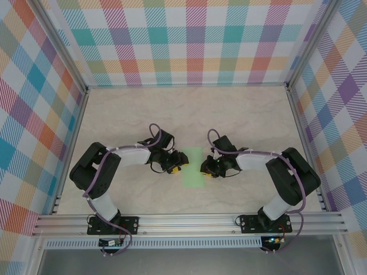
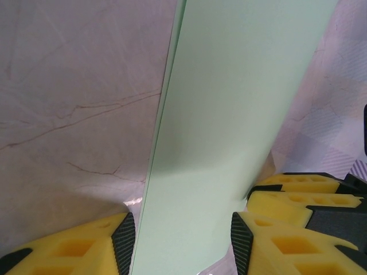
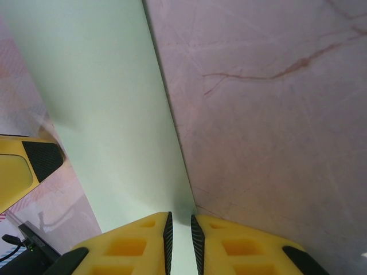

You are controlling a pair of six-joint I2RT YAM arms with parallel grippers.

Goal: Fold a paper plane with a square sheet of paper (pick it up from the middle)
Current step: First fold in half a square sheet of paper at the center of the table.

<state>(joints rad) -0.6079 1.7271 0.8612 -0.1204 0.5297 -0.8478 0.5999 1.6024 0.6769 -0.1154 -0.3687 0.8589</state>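
Observation:
The square sheet of paper (image 1: 193, 166) lies on the table between the two arms as a long pale-green strip, folded along its length. My left gripper (image 1: 179, 161) is at its left edge, open, and its two pads straddle the strip (image 2: 229, 114) with paper filling the space between them. My right gripper (image 1: 207, 167) is at the strip's right edge. Its jaws (image 3: 179, 220) stand almost together with a narrow gap, and the paper's edge (image 3: 103, 103) runs down into that gap. No pointed paper plane shape is visible.
The marble-patterned table top (image 1: 143, 114) is ringed by checked walls (image 1: 189, 40) and an aluminium rail (image 1: 189, 220) at the near edge. The right gripper's yellow fingers (image 2: 298, 186) show at the strip's far side in the left wrist view.

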